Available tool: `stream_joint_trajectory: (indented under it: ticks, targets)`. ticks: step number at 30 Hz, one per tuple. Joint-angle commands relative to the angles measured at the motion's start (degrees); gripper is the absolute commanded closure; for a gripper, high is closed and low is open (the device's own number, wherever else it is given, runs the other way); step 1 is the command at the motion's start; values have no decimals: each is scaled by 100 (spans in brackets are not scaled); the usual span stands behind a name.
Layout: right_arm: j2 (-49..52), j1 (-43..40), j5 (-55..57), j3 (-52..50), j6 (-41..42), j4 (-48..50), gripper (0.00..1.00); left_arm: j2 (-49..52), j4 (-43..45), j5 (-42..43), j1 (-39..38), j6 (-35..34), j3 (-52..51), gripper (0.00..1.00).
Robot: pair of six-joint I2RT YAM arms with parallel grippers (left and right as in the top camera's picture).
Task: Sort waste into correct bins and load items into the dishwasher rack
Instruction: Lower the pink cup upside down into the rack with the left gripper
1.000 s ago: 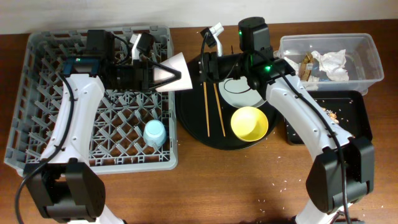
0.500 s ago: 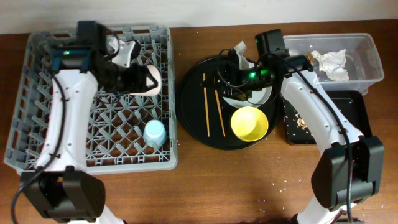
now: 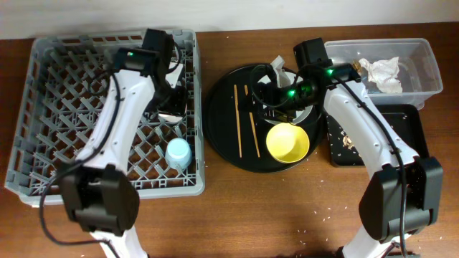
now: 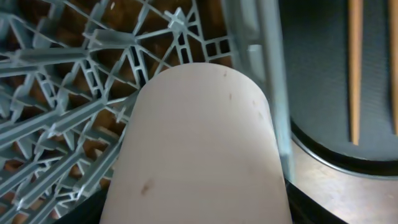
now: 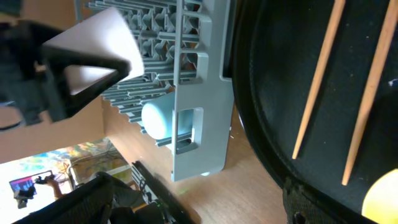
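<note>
- The left gripper [image 3: 171,99] is closed around a pale pink plastic cup [image 4: 199,143], which fills most of the left wrist view
- The cup sits over the right part of the large square grey plastic grid dishwasher rack [image 3: 50,107], just inside its right wall; whether it touches the grid cannot be told
- A light blue plastic cup [image 3: 178,153] stands in the rack, nearer the front than the pink one and close to the same wall
- The right gripper [image 3: 267,83] hangs over the large round black tray [image 3: 222,140], its fingers spread wide with nothing between them
- On that tray lie two thin wooden chopsticks [image 3: 239,122] side by side, a small yellow round bowl [image 3: 287,141] and, partly under the right arm, a pale grey round plate [image 3: 295,116]
- Crumpled white paper napkins [image 3: 384,72] lie in the clear plastic rectangular tub [image 3: 430,68]
- Tan crumbs [image 3: 380,131] are scattered in the shallow black rectangular tray [image 3: 416,147] in front of the tub
</note>
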Motion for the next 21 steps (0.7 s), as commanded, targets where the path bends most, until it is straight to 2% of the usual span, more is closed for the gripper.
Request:
stream_joint_trajectory:
  ticks: [1,10,15,21]
  targets:
    - [-35,11,153,11,-153,-31,12,299,199,-142,-15,-59,83,38]
    - [-35,11,155,11,-197,-109,12,531,577,-153,-15,-57,76,38]
    - [-35,11,153,11,-197,-125,12,553,599,-463,-15,-57,-20,38]
    - [-35,11,151,11,-197,-136,12,719,643,-442,-15,-57,-20,33]
